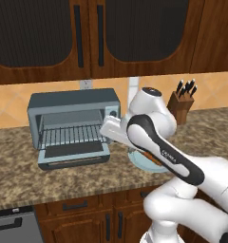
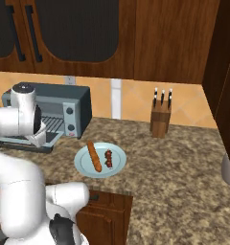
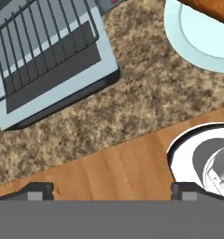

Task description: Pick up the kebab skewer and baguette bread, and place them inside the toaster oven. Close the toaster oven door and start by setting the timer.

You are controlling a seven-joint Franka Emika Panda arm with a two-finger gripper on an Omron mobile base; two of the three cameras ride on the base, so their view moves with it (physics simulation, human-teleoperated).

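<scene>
Right base view: kebab skewer point(image 2: 108, 159) unobstructed.

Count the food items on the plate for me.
2. The baguette bread lies on the left half of the plate; the kebab skewer lies beside it on the right half, apart.

Baguette bread point(image 2: 93, 156) beside kebab skewer point(image 2: 108, 160) seemingly untouched, toaster oven point(image 1: 73, 124) with toaster oven door point(image 1: 75, 156) dropped open
</scene>
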